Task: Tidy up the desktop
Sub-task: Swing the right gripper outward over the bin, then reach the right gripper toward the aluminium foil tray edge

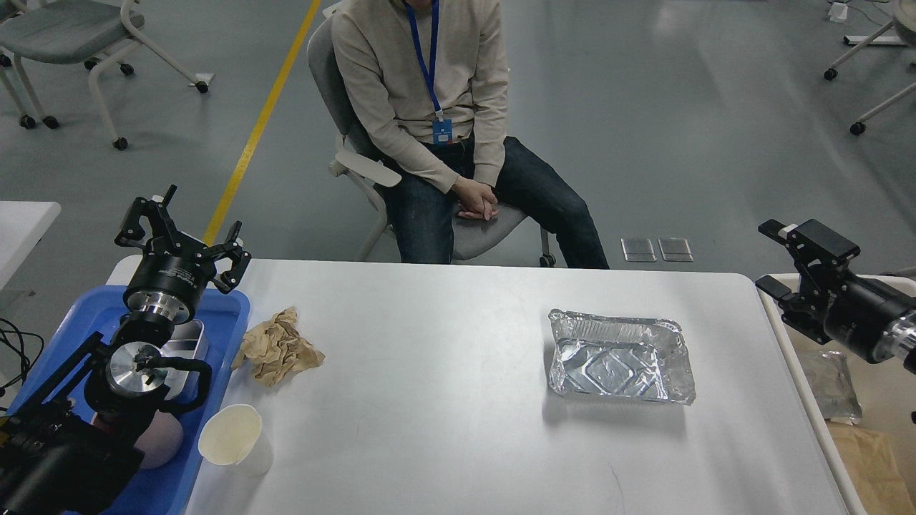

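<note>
Three things sit on the white bench (458,429), which fills the lower middle of the view: a foil tray (620,356), a crumpled brown paper (278,346) well to the left of it, and a white paper cup (233,439) nearer me than the paper, close to the bench's left edge. The left gripper (179,234) hangs above the far corner of the blue tray (222,304), fingers spread and holding nothing; the right gripper (791,268) is off to the right of the foil tray, past the bench's right edge and over the beige bin (801,372), jaws apart and empty too. My read: both arms are out wide, the right one still moving, and the next pick is open. For the foil tray, the right arm is the natural choice; a pinch on its right-hand rim looks best, since thin foil will likely crumple under a hard squeeze. The paper sits just beside the blue tray, an easy drop-in from above for the left arm. Room is generous: bare bench lies all round the foil tray, and it sits well in from the edges. Watch the cup near the left edge; a careless sweep could tip it.
</note>
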Available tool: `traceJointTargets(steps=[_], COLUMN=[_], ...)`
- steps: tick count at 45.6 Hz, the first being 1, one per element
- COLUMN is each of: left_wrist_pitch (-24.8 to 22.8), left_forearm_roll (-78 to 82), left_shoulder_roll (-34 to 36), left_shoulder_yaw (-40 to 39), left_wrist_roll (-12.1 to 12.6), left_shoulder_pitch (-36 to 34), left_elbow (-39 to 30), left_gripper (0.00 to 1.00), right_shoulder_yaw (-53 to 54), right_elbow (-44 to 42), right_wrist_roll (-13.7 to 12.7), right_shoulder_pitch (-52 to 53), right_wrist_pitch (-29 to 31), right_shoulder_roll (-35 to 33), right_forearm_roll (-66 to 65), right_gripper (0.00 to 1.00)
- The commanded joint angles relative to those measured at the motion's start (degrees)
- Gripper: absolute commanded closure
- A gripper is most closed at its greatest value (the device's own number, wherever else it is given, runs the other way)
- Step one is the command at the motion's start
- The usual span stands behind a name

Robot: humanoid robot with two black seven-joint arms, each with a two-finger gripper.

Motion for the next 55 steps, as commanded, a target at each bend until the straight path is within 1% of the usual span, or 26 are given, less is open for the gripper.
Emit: traceJointTargets(steps=[1,5,15,24,26,33,42,47,55], left_wrist_pitch=[1.5,1.5,1.5,1.5,1.5,1.4,1.4,1.4,1.4], left_forearm_roll=[0.0,0.0,0.1,0.1,0.1,0.1,0.1,0.2,0.2], left_shoulder_roll=[-0.1,0.0,0.0,-0.2,-0.2,-0.2,-0.2,-0.3,-0.4], left_shoulder_yaw=[0.0,0.0,0.0,0.0,0.0,0.0,0.0,0.1,0.1], left_wrist_roll=[0.0,0.0,0.0,0.1,0.1,0.1,0.1,0.1,0.1], left_shoulder_pitch=[0.0,0.0,0.0,-0.1,-0.1,0.0,0.1,0.1,0.0], left_elbow=[-0.1,-0.1,-0.1,-0.1,-0.1,0.0,0.0,-0.1,-0.1], left_gripper=[0.04,0.04,0.04,0.04,0.04,0.04,0.04,0.04,0.04], right_shoulder_yaw=[-2.8,-5.0,-5.1,-5.1,-5.1,-5.0,-5.4,-5.4,-5.5], right_elbow=[1.4,4.0,11.2,19.2,19.5,19.9,19.7,19.3,15.8], right_wrist_roll=[0.1,0.0,0.3,0.3,0.3,0.3,0.5,0.6,0.6], right_shoulder_pitch=[-0.2,0.1,0.2,-0.5,-0.5,-0.3,-2.9,-3.6,-3.6], right_wrist_pitch=[0.6,0.6,0.6,0.6,0.6,0.5,0.6,1.5,5.4], right_shoulder_roll=[-7.8,-13.3,-27.0,-41.9,-43.0,-43.0,-41.5,-38.2,-28.2], right_forearm_roll=[-5.6,-8.6,-19.9,-23.3,-25.3,-36.5,-40.0,-39.9,-40.1], right_gripper=[0.00,0.00,0.00,0.00,0.00,0.00,0.00,0.00,0.00])
